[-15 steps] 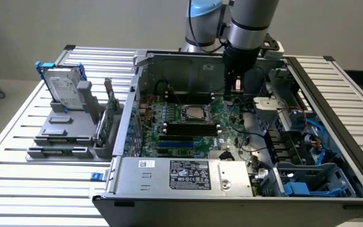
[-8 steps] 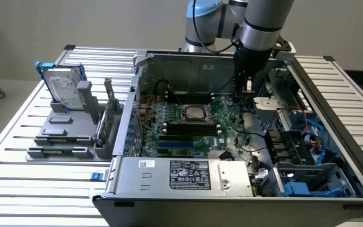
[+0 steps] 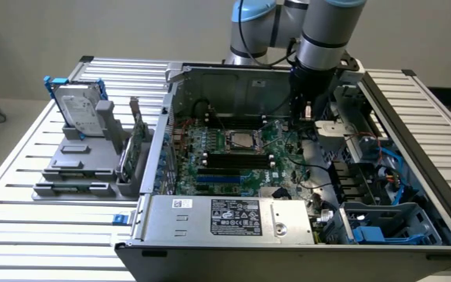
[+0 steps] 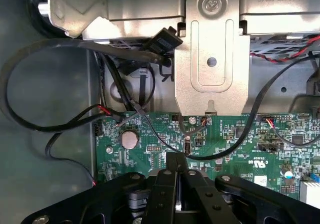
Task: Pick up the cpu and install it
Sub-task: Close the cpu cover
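Open PC case (image 3: 209,73) sits on a slatted metal table (image 3: 22,194), with the arm (image 3: 319,35) reaching down into it from above. The cpu (image 3: 239,141) lies flat inside the metal-framed socket (image 3: 224,140) in the middle of the green motherboard (image 3: 280,170), shiny top facing up and nothing touching it. The arm comes down to the exterior view's right of the socket, apart from the chip, close to the case's inner drive-bay wall.

In the wrist view the gripper (image 4: 176,156) hangs over the board edge. Its black fingers (image 4: 167,184) are drawn together with only a thin slit between them, and nothing is visible in their grasp. Beyond the tips are a coin cell (image 4: 129,139), a folded metal bracket (image 4: 212,59), and black cables (image 4: 30,124) looping across the grey case floor and over the board.

Black RAM slots (image 3: 225,160) run just below the socket. The power supply (image 3: 234,217) fills the near edge of the case, and a blue drive cage (image 3: 390,226) sits at the exterior view's right corner. Outside the case, at the exterior view's left, a hard drive (image 3: 80,108) in a blue frame stands tilted in a grey stand (image 3: 77,167).
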Controlling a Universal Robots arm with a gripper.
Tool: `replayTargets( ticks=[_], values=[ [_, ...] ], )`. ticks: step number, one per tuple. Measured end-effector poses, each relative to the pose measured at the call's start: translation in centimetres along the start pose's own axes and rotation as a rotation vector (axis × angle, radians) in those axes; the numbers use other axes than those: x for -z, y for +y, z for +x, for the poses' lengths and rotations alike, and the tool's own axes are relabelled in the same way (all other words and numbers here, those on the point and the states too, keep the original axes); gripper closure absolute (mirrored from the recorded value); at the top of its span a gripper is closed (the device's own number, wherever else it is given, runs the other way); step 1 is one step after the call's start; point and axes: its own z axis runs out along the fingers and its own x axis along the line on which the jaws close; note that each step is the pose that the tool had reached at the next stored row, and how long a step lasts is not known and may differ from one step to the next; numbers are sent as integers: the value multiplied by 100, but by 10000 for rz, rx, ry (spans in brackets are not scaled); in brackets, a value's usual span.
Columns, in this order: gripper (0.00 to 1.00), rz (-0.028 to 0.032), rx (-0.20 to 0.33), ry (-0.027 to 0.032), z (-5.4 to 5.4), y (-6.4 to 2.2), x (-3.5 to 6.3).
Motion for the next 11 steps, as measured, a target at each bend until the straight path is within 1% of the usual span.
replayTargets(
  ticks=[4, 5, 6, 7, 8, 9, 11],
  values=[
    [89, 0, 0, -1, 0, 2, -72],
    [89, 1, 0, 7, 0, 2, -85],
    [89, 13, -1, 31, -1, 2, -88],
    [89, 37, -3, 73, -1, 2, -89],
    [89, 90, -9, 115, -1, 2, -89],
    [89, 166, -18, 155, -1, 2, -89],
    [89, 383, -39, 219, -1, 2, -90]
  ],
)
